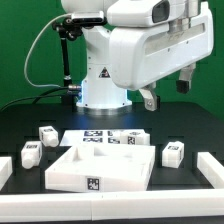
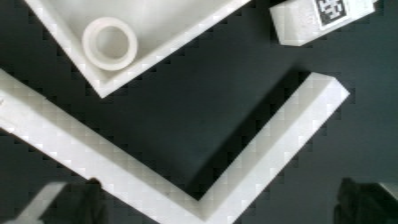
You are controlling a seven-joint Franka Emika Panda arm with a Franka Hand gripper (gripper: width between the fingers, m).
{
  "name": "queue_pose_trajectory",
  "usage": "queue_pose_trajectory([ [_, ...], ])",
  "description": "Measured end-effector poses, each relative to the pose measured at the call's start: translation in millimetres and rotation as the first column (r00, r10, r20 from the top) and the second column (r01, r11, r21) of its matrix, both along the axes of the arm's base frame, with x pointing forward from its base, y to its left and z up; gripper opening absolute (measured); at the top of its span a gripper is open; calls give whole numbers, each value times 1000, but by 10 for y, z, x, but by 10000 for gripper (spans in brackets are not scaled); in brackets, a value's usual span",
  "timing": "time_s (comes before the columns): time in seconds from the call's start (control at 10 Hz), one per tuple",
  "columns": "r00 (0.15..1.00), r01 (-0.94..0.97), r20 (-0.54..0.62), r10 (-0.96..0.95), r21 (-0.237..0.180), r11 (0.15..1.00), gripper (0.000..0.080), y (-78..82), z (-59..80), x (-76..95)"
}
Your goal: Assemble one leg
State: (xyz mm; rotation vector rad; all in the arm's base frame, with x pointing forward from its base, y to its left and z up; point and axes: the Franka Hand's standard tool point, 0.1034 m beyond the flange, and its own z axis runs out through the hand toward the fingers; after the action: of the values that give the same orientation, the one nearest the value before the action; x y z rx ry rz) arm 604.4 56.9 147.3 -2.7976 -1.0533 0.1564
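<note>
Several legs, small white blocks with tags, lie on the black table: two at the exterior view's left (image 1: 46,134) (image 1: 30,154), one behind the tray (image 1: 135,138) and one at its right (image 1: 172,153). The big white square tray (image 1: 75,178) lies in the front middle. My gripper (image 1: 167,92) hangs open and empty high above the table's right part. In the wrist view the gripper (image 2: 217,205) shows only dark fingertips (image 2: 71,200) wide apart. One leg (image 2: 317,20) lies beside a corner of the tray (image 2: 178,20), which has a round socket (image 2: 111,42).
The marker board (image 1: 100,137) lies behind the tray. White border bars lie at the left (image 1: 5,170) and right (image 1: 210,168) table edges; their corner (image 2: 178,150) shows under the gripper. The robot base (image 1: 100,85) stands at the back.
</note>
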Motion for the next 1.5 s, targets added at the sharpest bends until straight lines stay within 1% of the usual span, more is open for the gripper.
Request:
queue_pose_trajectory([
  [0.7,1000,7,-4,-7,-1,1000,649,-4,-21,-16],
  [0.8,990,141,0,-141,-11,990,649,12,-74,-49],
  [0.9,964,264,-29,-265,-25,964,649,61,-138,-120],
  [1.0,913,401,-52,-404,-46,915,649,178,-188,-148],
  [1.1,910,409,-59,-411,-40,911,649,207,-198,-146],
  [1.5,904,422,-58,-424,-43,905,649,199,-213,-159],
])
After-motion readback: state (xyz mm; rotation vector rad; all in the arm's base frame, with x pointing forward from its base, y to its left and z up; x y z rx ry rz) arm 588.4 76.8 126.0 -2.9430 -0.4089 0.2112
